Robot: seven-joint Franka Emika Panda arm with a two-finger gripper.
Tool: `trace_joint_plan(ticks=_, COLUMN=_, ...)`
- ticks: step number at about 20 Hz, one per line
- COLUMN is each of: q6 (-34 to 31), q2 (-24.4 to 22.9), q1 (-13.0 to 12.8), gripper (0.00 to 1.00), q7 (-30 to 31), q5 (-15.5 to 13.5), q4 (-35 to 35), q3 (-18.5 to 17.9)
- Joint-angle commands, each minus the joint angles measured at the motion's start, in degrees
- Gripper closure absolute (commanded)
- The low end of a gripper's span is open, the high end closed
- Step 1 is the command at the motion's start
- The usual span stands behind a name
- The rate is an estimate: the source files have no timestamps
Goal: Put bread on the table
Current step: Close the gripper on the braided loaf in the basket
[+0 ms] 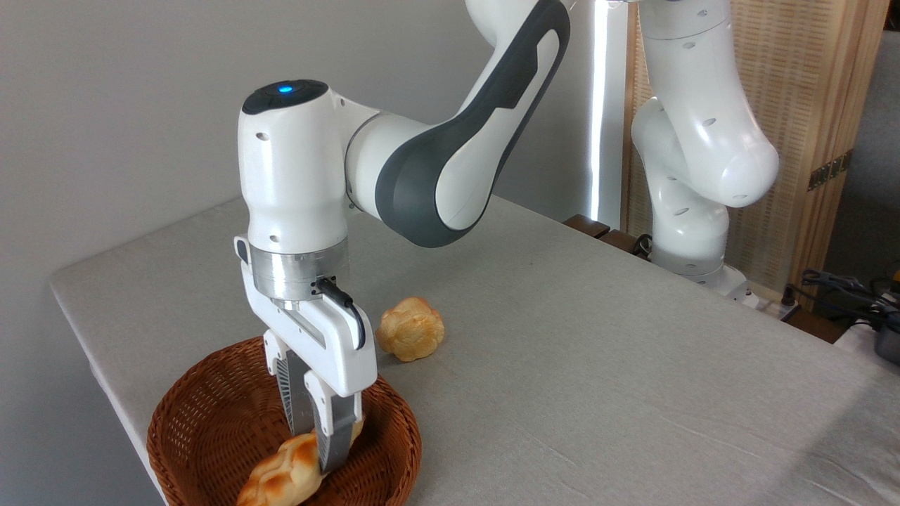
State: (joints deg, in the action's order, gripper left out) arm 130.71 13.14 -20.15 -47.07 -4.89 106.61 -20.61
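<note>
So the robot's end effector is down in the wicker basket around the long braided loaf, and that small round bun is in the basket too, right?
Not quite. The end effector is down in the wicker basket with its fingers on either side of the braided loaf, but the small round bun is not in the basket. The camera view shows it lying on the grey table, just beyond the basket's rim.

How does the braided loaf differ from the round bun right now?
The braided loaf is long and lies inside the basket; the round bun is small, flower-shaped and sits on the table. The gripper straddles the loaf with a finger on either side, while the bun lies free, untouched. Both are golden-brown glazed bread.
</note>
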Motion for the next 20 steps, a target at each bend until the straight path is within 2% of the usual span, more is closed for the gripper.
trace_joint_plan(ticks=1, q6=1.0, q2=0.5, q1=-0.3, gripper=0.65, q7=-0.8, q5=-0.1, q4=-0.8, q3=-0.4)
trace_joint_plan(ticks=7, q6=1.0, q2=-0.1, q1=-0.3, gripper=0.68, q7=-0.7, q5=-0.1, q4=-0.9, q3=0.3)
trace_joint_plan(ticks=13, q6=0.6, q2=-3.8, q1=-0.3, gripper=0.68, q7=-0.2, q5=-0.4, q4=-0.9, q3=1.5)
trace_joint_plan(ticks=20, q6=-3.5, q2=-8.4, q1=-0.3, gripper=0.68, q7=0.2, q5=-0.4, q4=-0.8, q3=1.6)
